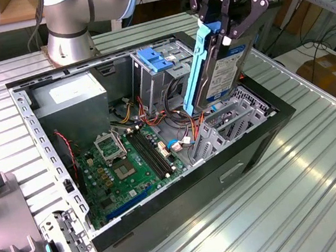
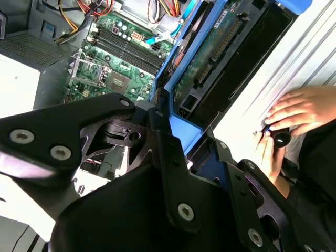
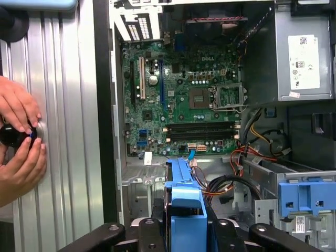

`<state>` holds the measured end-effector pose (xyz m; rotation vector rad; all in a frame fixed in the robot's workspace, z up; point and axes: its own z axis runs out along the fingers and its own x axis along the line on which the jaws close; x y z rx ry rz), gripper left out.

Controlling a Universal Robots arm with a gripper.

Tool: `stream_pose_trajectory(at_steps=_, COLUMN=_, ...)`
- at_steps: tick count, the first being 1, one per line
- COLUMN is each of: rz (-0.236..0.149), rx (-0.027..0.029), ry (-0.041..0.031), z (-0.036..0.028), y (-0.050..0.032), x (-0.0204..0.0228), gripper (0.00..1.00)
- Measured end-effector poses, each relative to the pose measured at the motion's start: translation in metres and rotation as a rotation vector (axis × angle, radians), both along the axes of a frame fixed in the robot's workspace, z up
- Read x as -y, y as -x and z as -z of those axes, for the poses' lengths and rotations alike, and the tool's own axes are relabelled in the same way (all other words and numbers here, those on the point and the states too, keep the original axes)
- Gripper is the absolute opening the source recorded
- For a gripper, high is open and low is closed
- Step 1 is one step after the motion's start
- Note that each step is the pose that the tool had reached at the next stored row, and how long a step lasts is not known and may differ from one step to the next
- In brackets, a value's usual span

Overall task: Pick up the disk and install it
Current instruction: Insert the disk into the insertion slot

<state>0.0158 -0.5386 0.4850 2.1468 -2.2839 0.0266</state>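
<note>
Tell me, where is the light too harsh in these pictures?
Exterior view: glare streaks the ribbed table. Second wrist view: the table beside the disk is washed out white, the gripper nearly black. First wrist view: even light on the motherboard.

Silver disk (image 1: 226, 71) upright, aloft (blue-railed)

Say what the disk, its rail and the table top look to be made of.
The disk: metal by the look, a dull silver-grey casing with a paper-like label. Its rail: probably moulded plastic, uniform light blue with a soft sheen. The table top: likely aluminium, ribbed silver profiles with bright streaky reflections.
</note>
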Motion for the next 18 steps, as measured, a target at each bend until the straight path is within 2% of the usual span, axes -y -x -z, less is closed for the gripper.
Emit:
stream_pose_trajectory(at_steps=13, rz=0.0, rx=0.0001, ry=-0.0003, z=0.0011, y=-0.0018, x=0.0003, gripper=0.37)
stream_pose_trajectory(at_steps=18, rz=0.0, rx=-0.0007, ry=-0.0003, z=0.0052, y=-0.0082, x=0.005, gripper=0.37)
